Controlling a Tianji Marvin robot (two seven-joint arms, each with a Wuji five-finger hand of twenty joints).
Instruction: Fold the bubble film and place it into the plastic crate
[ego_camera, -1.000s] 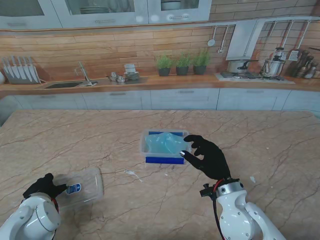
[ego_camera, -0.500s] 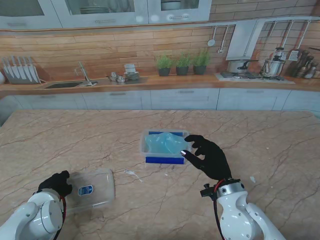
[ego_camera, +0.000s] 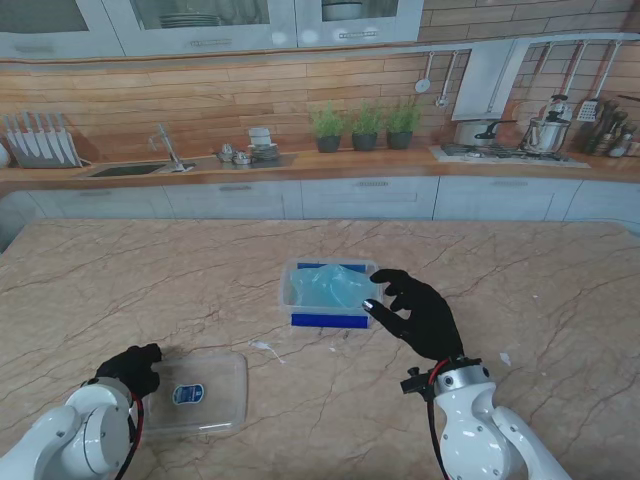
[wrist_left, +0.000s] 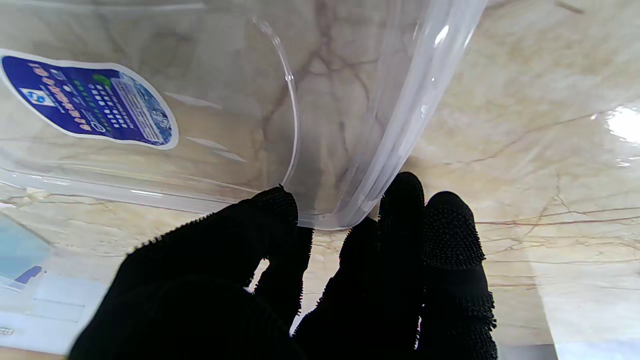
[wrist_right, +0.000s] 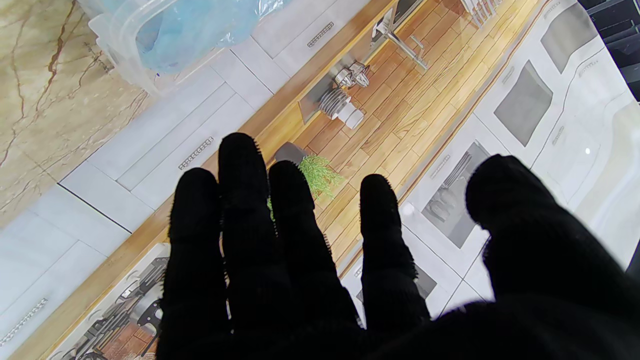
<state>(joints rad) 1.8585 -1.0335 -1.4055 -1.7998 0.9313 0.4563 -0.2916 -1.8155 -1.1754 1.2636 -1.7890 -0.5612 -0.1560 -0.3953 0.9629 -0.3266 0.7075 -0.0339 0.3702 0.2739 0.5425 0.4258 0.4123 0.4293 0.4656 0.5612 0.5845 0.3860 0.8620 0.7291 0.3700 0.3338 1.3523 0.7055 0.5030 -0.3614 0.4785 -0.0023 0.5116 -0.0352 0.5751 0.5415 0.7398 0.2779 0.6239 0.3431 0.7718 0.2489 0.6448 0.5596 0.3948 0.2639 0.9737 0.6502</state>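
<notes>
At lower left of the frame, the black-gloved left hand (ego_camera: 133, 368) fingers (wrist_left: 280, 215) pinch the clear plastic lid (ego_camera: 198, 392) on the marble table (ego_camera: 150, 290), while the right hand (ego_camera: 418, 312), fingers spread and empty, hovers beside the clear plastic crate (ego_camera: 330, 292) holding blue bubble film (ego_camera: 328, 287).

Marble table (ego_camera: 560, 290); on it, plastic crate (ego_camera: 287, 288); clear lid (ego_camera: 205, 392) nearer me.

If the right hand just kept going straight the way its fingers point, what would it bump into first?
Either the plastic crate holding the blue bubble film or something beyond it; I can't tell which: the open right hand sits just beside the crate's near right corner, fingertips pointing that way. Depth is unclear, so it might pass above the rim.
</notes>
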